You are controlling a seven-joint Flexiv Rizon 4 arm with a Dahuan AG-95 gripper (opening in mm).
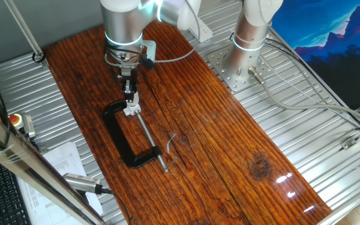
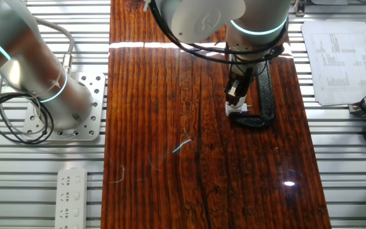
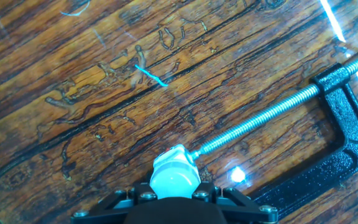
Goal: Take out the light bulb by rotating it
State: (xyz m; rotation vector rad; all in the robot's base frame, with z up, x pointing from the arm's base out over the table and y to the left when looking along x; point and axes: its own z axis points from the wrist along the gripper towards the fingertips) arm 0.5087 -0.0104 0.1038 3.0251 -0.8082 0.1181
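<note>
Whitish light bulb [image 3: 174, 180] at six o'clock in hand view, between black fingers [image 3: 110, 202] closed around it, steel screw [image 3: 272, 117] running toward two o'clock into black C-clamp [image 3: 347, 134], wooden counter [image 3: 73, 143] beneath, no legible writing

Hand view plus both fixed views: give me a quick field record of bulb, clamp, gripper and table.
bulb: tiny whitish rounded light bulb, just ahead of the fingers, seated on a small white socket block
clamp: black C-shaped clamp lying flat, its long steel screw running to the socket block
gripper: two-finger gripper pointing down over the bulb; open or shut cannot be told
table: dark reddish wooden tabletop
debris: small blue wire scrap on the wood, apart from the clamp
</note>
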